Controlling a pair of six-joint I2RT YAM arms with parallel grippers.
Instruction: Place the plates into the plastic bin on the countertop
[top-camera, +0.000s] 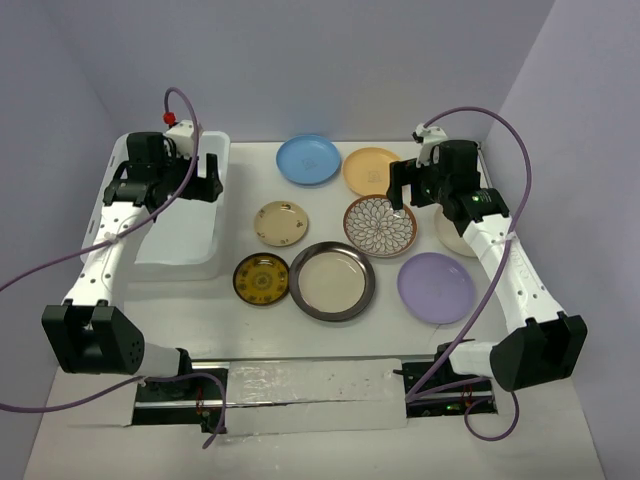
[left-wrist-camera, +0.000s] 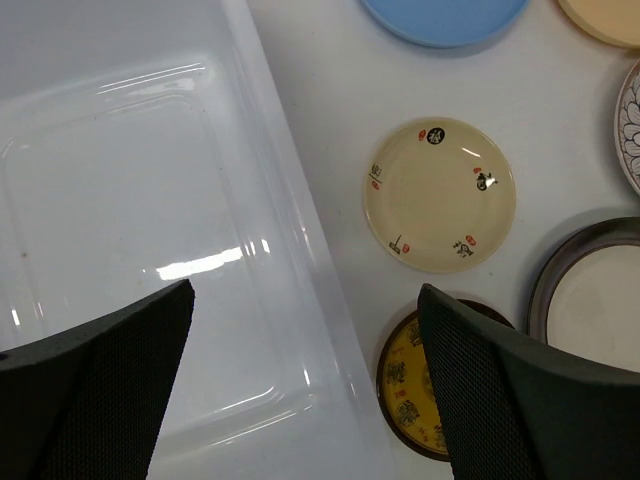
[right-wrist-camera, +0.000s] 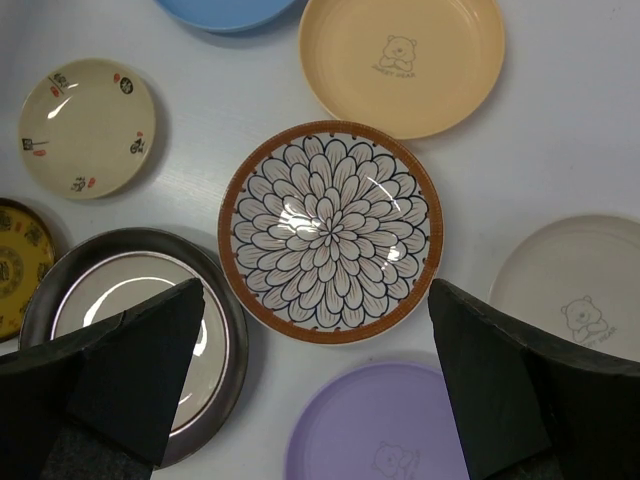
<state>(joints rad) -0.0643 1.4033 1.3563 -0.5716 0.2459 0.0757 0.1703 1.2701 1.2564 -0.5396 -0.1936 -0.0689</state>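
Plates awaiting transfer, none yet in the plastic bin (top-camera: 186, 250), which stands bare on the bench (top-camera: 300, 340). All eight plates lie flat and separate on the bench to the right of the bin. Closest to it are the small cream plate (top-camera: 281, 222) and the dark gold-patterned plate (top-camera: 262, 278). Farther off are the blue plate (top-camera: 308, 158), the dark-rimmed plate (top-camera: 332, 280), the orange plate (top-camera: 372, 170) and the floral plate (right-wrist-camera: 330, 230). Farthest from the bin are the lavender plate (top-camera: 436, 287) and a larger cream plate (right-wrist-camera: 580, 290), partly hidden beneath the right arm (top-camera: 500, 260). The left jaws hang apart and empty over the bin's far end, probably on the way to the plates. The right jaws, likewise apart and empty, hover directly above the floral plate, well to the right of the bin. The left arm's motion suggests the small cream plate is the first chosen, and its raised rim is the likely grip, since a flat plate offers no other purchase
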